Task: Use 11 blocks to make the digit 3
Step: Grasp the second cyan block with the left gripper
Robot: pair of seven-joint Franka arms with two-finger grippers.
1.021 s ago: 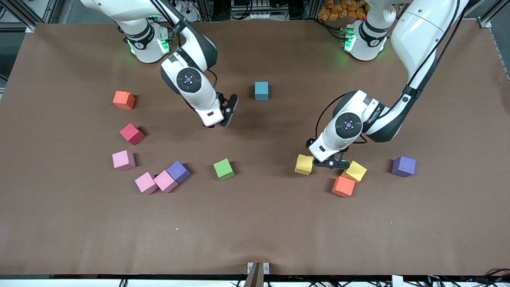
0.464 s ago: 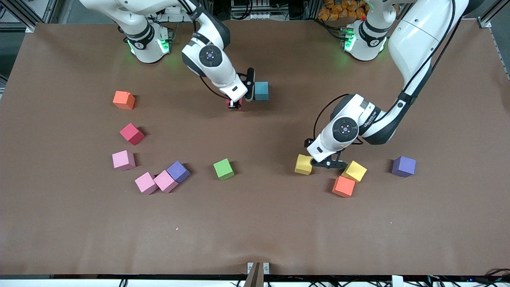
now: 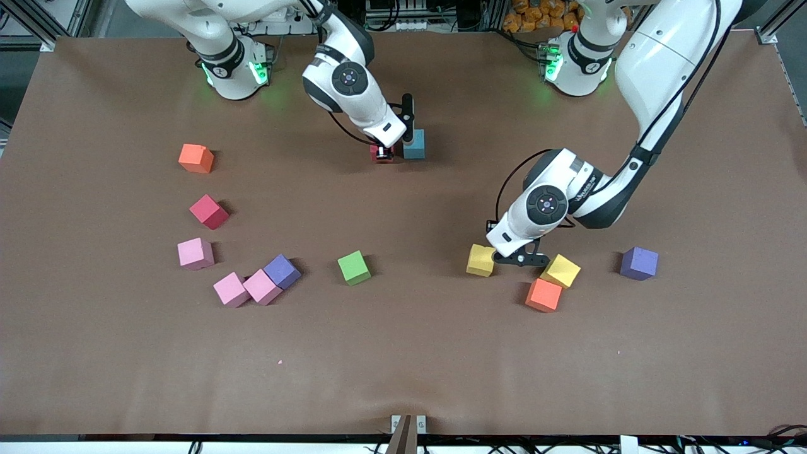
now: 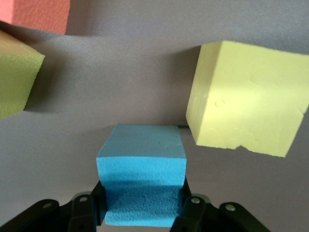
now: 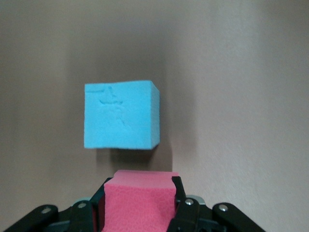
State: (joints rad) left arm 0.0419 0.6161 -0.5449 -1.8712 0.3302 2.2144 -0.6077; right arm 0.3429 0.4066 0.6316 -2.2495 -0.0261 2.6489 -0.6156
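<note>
The right tool [image 3: 382, 153], clamped on a red block [image 5: 140, 199], could nudge the cyan block [image 3: 413, 144] at its three o'clock, while the left tool [image 3: 518, 257], gripping another cyan block [image 4: 142, 180], might clip the yellow block [image 3: 481, 260] at its nine o'clock.

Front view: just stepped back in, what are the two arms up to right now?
The right end effector is shut on a red block, holding it right beside a cyan block toward the robots' side of the table. The left end effector grips a second cyan block between a yellow block and another yellow block, with an orange block just nearer the front camera. The other blocks lie scattered; no digit shape shows yet.
</note>
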